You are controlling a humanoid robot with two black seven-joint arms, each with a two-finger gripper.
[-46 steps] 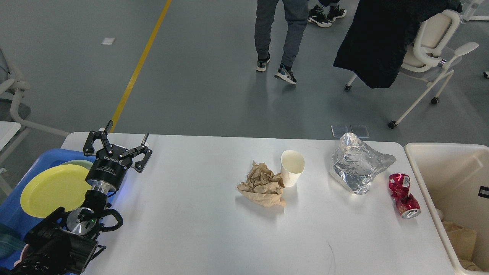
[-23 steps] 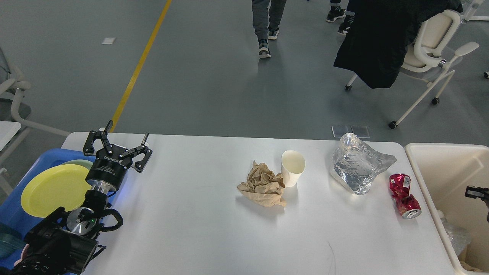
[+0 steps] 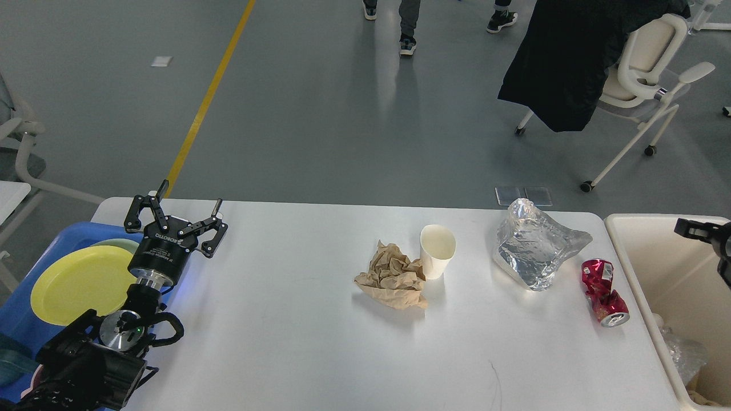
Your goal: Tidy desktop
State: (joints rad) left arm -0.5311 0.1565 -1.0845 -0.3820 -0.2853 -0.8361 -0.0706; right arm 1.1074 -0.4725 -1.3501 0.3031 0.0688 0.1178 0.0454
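Observation:
The white desktop (image 3: 297, 342) holds a crumpled brown paper (image 3: 393, 278), a white paper cup (image 3: 437, 250) standing beside it, a crumpled silver foil (image 3: 534, 246) and a crushed red can (image 3: 604, 292) near the right edge. My left gripper (image 3: 191, 194) is open and empty, held above the desktop's far left corner, far from the litter. Only a dark tip of my right gripper (image 3: 694, 229) shows at the right edge, above the cream bin (image 3: 634, 251); its fingers cannot be told apart.
A blue tray (image 3: 23, 311) left of the desktop holds a yellow plate (image 3: 80, 282). The cream bin holds crumpled plastic (image 3: 682, 354). A white chair (image 3: 645, 74) with a black coat stands behind, and people walk on the floor beyond.
My right gripper came into view over the bin and rose toward its far rim. Crumpled clear plastic now lies in the bin. The left arm has not moved. The people walked farther away.

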